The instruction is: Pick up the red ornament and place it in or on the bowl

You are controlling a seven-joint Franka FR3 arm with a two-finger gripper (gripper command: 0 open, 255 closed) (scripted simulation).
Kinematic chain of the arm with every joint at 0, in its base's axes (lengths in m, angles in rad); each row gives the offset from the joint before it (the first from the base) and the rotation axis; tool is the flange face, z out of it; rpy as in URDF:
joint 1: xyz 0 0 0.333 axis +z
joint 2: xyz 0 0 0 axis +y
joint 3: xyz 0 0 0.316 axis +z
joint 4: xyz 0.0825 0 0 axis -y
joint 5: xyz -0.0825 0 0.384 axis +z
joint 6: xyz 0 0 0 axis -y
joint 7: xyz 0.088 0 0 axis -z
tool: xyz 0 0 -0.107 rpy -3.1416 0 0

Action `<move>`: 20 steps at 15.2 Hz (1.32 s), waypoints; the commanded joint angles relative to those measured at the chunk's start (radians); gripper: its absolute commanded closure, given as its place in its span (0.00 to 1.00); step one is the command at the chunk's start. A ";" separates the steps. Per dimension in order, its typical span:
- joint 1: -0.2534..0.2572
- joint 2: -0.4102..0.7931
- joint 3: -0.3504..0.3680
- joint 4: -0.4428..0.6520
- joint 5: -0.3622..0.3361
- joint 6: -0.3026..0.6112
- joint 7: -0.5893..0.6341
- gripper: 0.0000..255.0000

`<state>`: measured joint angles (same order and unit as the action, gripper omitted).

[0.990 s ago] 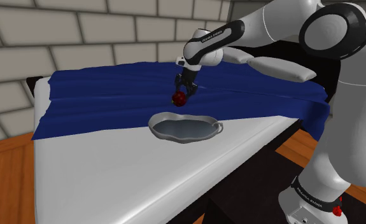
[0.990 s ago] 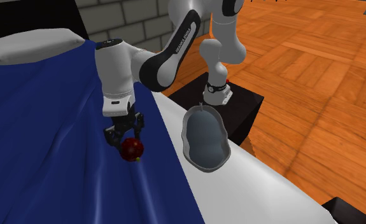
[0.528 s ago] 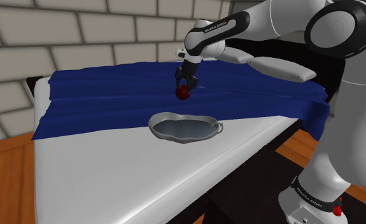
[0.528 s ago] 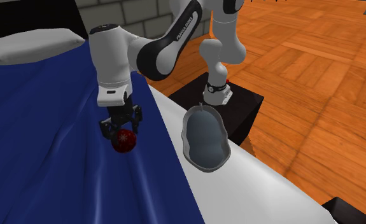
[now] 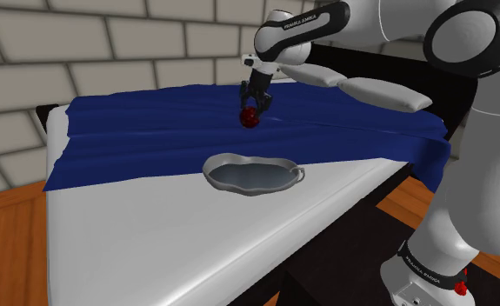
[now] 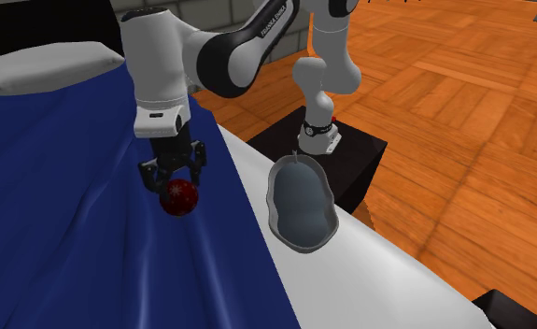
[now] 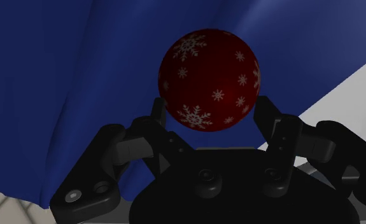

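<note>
- Above the blue blanket [image 5: 143, 130] on the bed [image 5: 152, 243], the hand [image 6: 176, 185] clasps the red snowflake-patterned ornament [image 7: 210, 79].
- Nearby, on white bedding, sits the grey bowl [image 5: 253, 175].

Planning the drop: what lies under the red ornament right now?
Under the red ornament, clasped in the gripper, lies the blue cloth, not the bowl, which sits aside on the white surface. What the cloth covers is hidden.

Glossy red ornament [image 7: 210, 79], wrinkled blue cloth [image 5: 152, 130], shiny grey bowl [image 5: 252, 176]
</note>
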<state>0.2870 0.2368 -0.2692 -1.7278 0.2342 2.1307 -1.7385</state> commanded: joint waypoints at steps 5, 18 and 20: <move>-0.002 -0.016 -0.004 0.063 -0.013 -0.077 0.014 1.00; 0.070 -0.237 0.029 -0.139 -0.099 -0.071 0.141 1.00; 0.088 -0.302 0.047 -0.217 -0.122 -0.052 0.183 1.00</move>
<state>0.3641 -0.0247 -0.2323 -1.8954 0.1263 2.0652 -1.5803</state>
